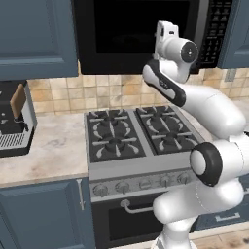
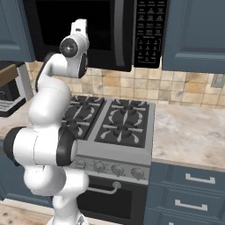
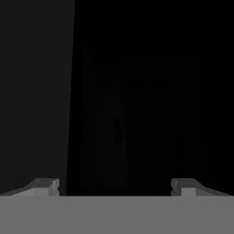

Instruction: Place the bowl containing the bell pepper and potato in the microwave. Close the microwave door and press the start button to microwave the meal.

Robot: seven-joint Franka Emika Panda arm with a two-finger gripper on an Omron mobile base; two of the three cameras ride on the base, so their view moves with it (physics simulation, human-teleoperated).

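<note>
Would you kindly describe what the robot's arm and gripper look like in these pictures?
The arm is built of glossy white rounded segments joined by dark, near-black rings and round grey joint caps. The hand is a white block. The gripper ends in two small grey, stepped finger tips. No cables are visible.

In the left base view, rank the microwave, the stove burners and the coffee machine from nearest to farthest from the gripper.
1. Microwave: right at the raised gripper, up top.
2. Stove burners: below the hand, centre.
3. Coffee machine: far left on the counter.
</note>
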